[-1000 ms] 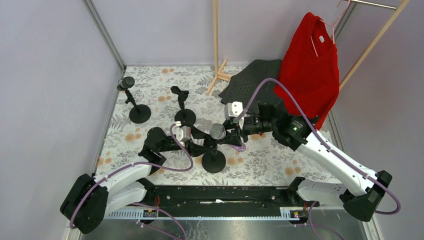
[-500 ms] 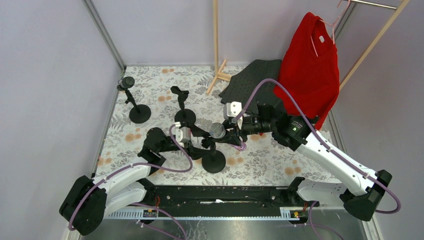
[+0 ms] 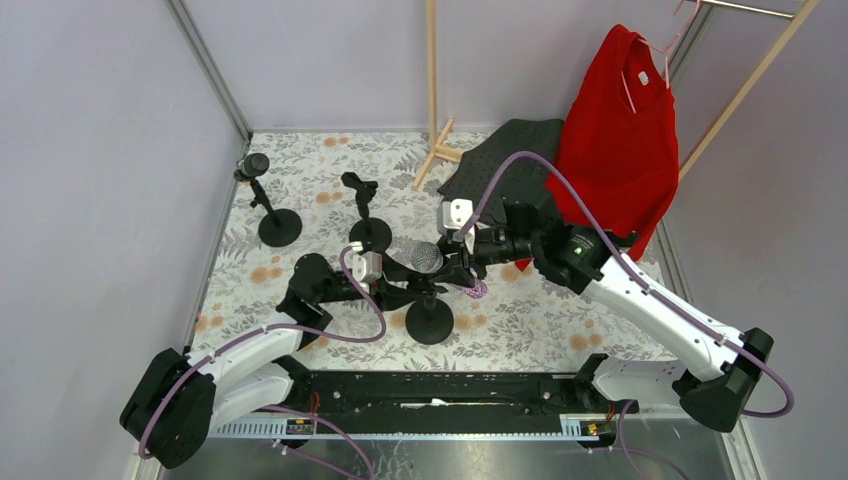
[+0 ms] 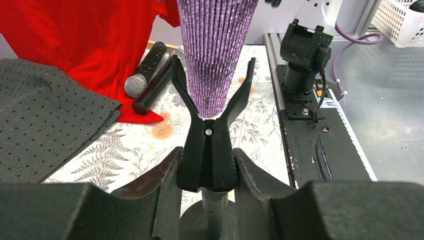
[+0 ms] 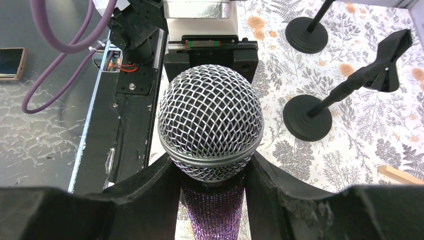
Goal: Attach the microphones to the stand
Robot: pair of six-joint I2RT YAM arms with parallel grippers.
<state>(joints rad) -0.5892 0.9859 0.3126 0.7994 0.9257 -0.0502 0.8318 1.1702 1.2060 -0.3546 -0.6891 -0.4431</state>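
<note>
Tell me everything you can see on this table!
microphone stands: three, black, back left, middle and near.
near stand's clip: one, black, prongs open.
purple microphone: one, glittery with a silver mesh head, tail beyond the open prongs.
black microphones: one on the back-left stand, at least one lying by the red shirt.
red shirt: one, hanging back right.
mat: one, black, perforated, at the back.
wooden rack: one, pale, at the back.
tablecloth: one, floral, covering the table.
left hand: one, black, squeezing the near stand's clip.
right hand: one, black, gripping the purple microphone.
</note>
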